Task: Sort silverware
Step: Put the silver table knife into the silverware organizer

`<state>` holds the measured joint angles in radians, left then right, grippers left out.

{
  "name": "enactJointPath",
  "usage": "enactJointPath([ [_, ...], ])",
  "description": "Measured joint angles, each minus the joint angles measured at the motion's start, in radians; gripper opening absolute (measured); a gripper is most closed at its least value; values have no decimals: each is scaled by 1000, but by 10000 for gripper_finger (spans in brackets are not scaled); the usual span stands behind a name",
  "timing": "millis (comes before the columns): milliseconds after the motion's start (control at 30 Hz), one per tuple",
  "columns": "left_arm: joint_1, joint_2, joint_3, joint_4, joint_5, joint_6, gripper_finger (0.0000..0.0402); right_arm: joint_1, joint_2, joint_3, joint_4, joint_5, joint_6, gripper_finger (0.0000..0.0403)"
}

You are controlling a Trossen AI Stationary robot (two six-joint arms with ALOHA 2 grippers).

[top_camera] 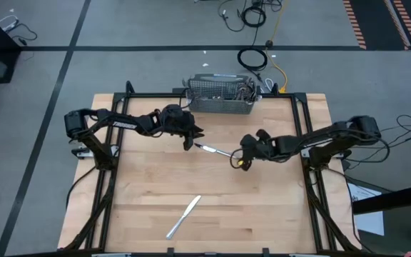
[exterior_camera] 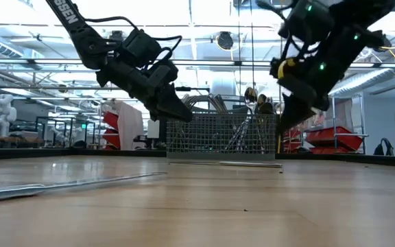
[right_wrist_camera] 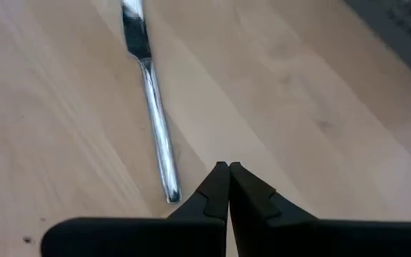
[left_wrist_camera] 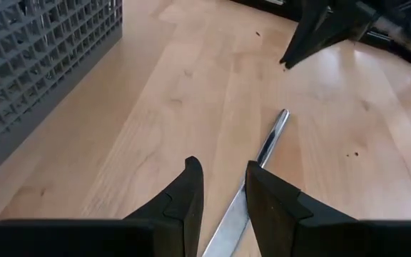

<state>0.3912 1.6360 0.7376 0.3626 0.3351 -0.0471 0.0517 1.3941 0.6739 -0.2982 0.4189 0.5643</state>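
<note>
Overhead, the pale wooden table (top_camera: 212, 193) carries a grey wire-mesh basket (top_camera: 221, 96) at its far edge, holding some silverware (top_camera: 247, 90) at one end. Just in front of the basket, a table knife (top_camera: 212, 150) lies flat on the bare wood between the two arms. The left gripper (top_camera: 188, 140) hangs over the knife's end nearer the basket's front wall, its fingers (left_wrist_camera: 184, 200) parted with the knife (left_wrist_camera: 252, 178) showing between them. The right gripper (top_camera: 240, 158) sits just off the knife's other end, fingertips (right_wrist_camera: 223, 182) pressed together and holding nothing, the knife (right_wrist_camera: 152, 107) lying beside them. A second knife (top_camera: 184, 216) lies well away from the basket, near the table's front edge. Around the table runs grey floor (top_camera: 120, 36) crossed by dark lines, with coiled cables (top_camera: 252, 57) behind the basket. Beyond the basket (exterior_camera: 221, 134) at table height stand red bins (exterior_camera: 321, 137) under bright ceiling lights.
</note>
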Motion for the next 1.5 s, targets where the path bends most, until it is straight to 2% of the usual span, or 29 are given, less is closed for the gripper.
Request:
enactJointPath([
  [433, 0, 0, 0, 6, -3, -51, 109, 1, 186, -10, 168, -113, -49, 0],
  [767, 0, 0, 0, 1, -12, -51, 109, 20, 270, -5, 228, -116, -24, 0],
  [933, 1, 0, 0, -81, 33, 59, 111, 22, 284, -4, 229, -121, -22, 0],
  [1100, -1, 0, -1, -196, 39, 110, 145, 22, 285, -5, 226, -123, -26, 0],
  [1367, -38, 0, -1, -220, 25, 235, 229, 22, 286, -6, 225, -127, -26, 0],
  [1433, -57, 14, -1, -252, -4, 270, 245, 22, 286, -6, 225, -129, -26, 0],
  [1500, -76, 37, -1, -295, -74, 318, 253, 22, 286, -6, 225, -130, -26, 0],
])
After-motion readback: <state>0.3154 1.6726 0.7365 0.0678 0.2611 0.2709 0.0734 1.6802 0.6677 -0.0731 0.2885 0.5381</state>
